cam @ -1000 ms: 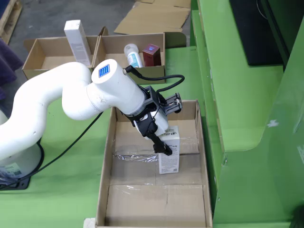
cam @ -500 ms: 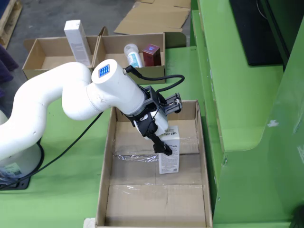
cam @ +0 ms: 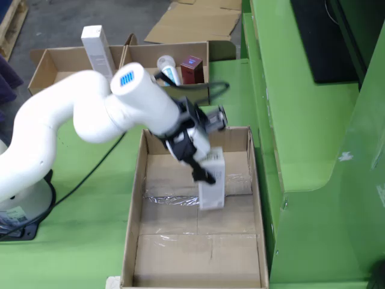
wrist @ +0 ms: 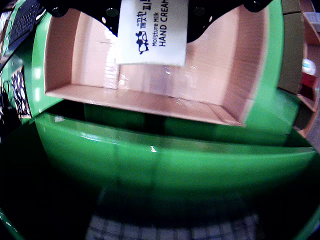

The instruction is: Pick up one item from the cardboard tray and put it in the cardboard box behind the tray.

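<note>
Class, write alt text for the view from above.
A white robot arm holds a white rectangular hand-cream box in its black pincer above a long open cardboard box. Behind it, a smaller cardboard tray holds more items.

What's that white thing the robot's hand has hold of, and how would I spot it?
Find the big open cardboard box on the green table. The white arm's black hand hangs over it, gripping a white carton printed "Moisture Milk Hand Cream". It is the only item held in the air; the others sit in the smaller tray beyond.
</note>
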Controlling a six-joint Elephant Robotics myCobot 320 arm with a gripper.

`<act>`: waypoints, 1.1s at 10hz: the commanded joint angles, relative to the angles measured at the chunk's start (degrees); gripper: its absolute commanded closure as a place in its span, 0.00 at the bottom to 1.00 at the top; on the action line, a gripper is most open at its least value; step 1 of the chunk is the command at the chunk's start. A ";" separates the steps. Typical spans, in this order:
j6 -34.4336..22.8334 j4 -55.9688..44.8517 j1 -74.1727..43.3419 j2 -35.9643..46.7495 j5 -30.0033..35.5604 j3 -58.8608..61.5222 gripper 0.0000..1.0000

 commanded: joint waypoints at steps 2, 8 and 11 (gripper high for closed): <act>3.22 -5.67 5.76 11.45 -1.88 1.58 1.00; 4.59 -0.05 11.17 16.06 -7.24 1.58 1.00; 4.59 -0.05 11.17 16.06 -7.24 1.58 1.00</act>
